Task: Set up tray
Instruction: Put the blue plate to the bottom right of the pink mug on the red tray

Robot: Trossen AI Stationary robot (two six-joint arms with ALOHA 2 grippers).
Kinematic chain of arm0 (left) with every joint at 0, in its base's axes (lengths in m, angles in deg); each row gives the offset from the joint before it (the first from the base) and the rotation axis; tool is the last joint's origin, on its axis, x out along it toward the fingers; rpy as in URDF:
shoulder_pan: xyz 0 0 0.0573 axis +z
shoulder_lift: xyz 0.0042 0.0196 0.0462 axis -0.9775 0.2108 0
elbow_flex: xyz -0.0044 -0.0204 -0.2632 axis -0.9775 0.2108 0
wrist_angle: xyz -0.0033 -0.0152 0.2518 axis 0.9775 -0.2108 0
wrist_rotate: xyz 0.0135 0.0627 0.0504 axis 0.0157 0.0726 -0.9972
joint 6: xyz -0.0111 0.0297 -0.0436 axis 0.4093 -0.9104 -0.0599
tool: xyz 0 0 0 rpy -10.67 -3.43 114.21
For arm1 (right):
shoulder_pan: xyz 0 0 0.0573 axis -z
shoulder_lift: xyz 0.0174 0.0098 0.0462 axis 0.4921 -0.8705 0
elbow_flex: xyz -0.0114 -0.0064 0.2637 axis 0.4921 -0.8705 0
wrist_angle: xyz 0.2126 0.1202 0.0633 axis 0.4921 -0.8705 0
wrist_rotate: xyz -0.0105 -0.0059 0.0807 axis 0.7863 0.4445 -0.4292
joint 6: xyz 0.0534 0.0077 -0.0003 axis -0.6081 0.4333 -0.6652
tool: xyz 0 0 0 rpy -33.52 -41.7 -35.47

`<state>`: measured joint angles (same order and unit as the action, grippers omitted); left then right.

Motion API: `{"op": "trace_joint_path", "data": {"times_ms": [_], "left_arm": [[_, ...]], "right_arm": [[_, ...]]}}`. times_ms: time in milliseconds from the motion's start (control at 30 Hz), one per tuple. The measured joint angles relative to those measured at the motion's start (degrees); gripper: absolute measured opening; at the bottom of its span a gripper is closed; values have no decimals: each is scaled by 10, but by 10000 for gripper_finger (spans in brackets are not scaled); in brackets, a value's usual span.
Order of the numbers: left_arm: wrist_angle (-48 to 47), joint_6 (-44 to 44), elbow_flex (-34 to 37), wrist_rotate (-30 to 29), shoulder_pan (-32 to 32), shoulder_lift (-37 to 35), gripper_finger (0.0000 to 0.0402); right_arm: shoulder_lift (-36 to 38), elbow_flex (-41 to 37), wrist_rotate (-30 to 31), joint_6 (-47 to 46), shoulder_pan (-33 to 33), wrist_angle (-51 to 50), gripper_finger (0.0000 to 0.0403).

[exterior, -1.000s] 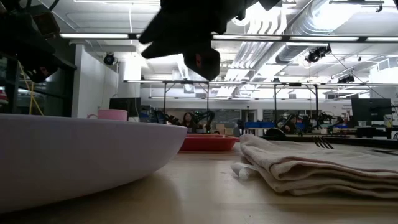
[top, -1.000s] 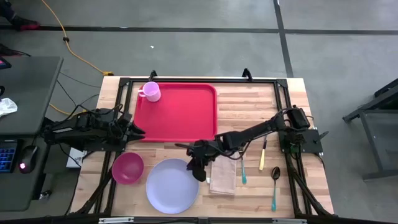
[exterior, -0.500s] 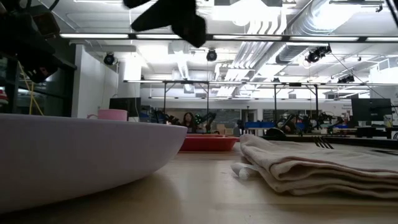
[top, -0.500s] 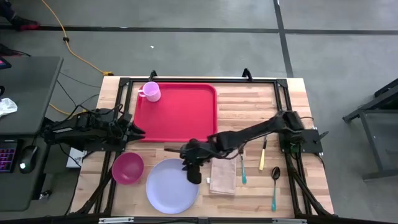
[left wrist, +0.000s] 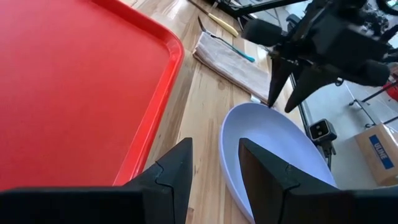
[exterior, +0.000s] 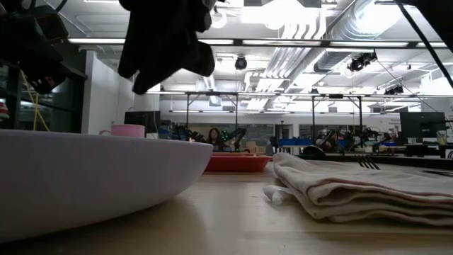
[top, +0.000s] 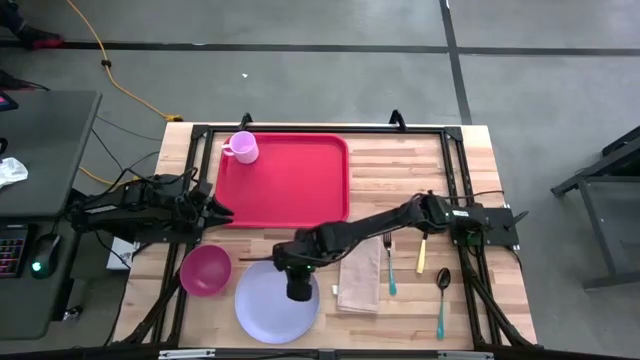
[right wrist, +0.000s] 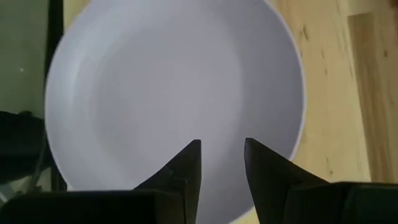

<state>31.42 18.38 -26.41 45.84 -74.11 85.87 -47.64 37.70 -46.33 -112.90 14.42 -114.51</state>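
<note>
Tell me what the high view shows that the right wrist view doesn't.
Only the high view shows the red tray with the pink mug on its corner, the pink bowl, the napkin, the cutlery and the left gripper waiting at the tray's edge. Only the right wrist view shows the gap between the right gripper's open fingers, empty. Both show the lavender plate on the wooden table, with the right gripper above it.

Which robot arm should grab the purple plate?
The right one, probably. Its gripper hangs over the plate, jaws open, while the left gripper waits beside the red tray.
</note>
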Motion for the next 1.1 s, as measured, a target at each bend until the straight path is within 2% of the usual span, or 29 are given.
{"op": "trace_joint_path", "data": {"times_ms": [300, 1100], "left_arm": [[2, -8, 0, 5, 0, 0, 161], [3, -8, 0, 5, 0, 0, 161]], "right_arm": [[-1, -17, 31, -25, 5, -54, 101], [-52, -18, 9, -40, 10, -61, 101]]}}
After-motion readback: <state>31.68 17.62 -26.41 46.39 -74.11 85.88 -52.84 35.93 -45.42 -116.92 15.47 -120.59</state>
